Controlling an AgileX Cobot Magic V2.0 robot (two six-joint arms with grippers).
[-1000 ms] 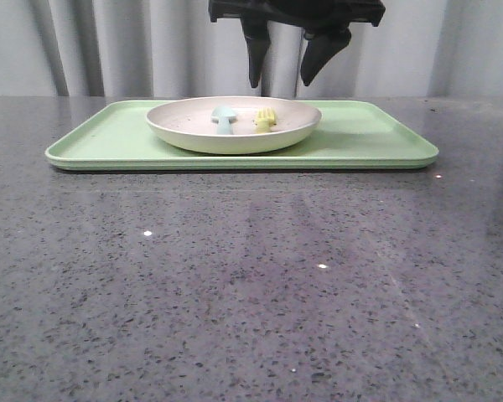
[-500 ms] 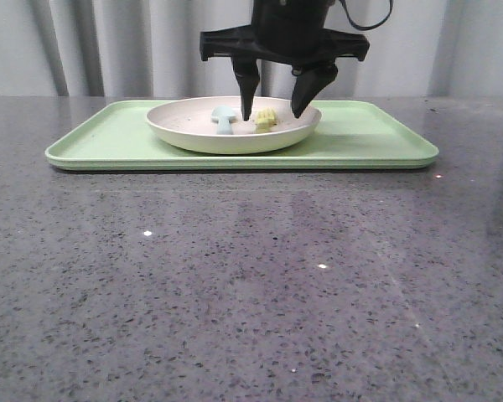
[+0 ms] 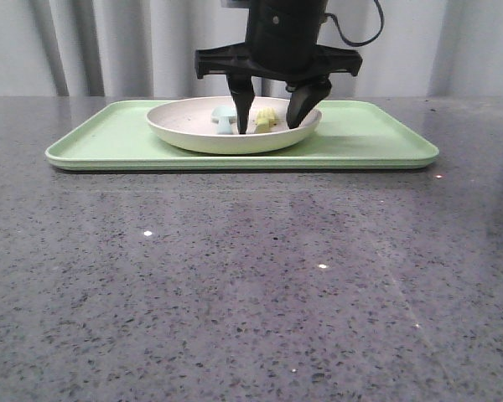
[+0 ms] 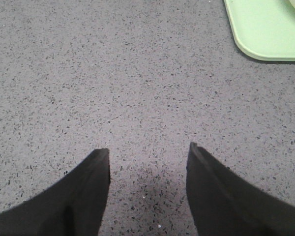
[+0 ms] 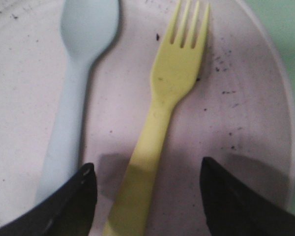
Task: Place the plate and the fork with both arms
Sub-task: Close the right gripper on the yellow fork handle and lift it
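The cream-pink speckled plate point(image 3: 193, 134) point(image 5: 246, 113) rests on the light green tray point(image 3: 360, 138). Inside it lie the yellow fork point(image 3: 266, 118) point(image 5: 162, 113) and a pale blue spoon point(image 3: 224, 117) point(image 5: 76, 83), side by side. My right gripper point(image 3: 268, 126) point(image 5: 147, 169) is open and lowered into the plate, one finger on each side of the fork's handle, not touching it. One finger stands between spoon and fork. My left gripper point(image 4: 148, 152) is open over bare grey tabletop, away from the tray, and does not show in the front view.
The green tray's corner point(image 4: 265, 34) shows in the left wrist view, beyond the left fingers. The grey speckled table point(image 3: 251, 285) stretches in front of the tray. A grey curtain point(image 3: 92, 46) hangs behind the table.
My right gripper has come down from above the plate into it, its open fingers now straddling the fork. Plate, fork and spoon have not moved.
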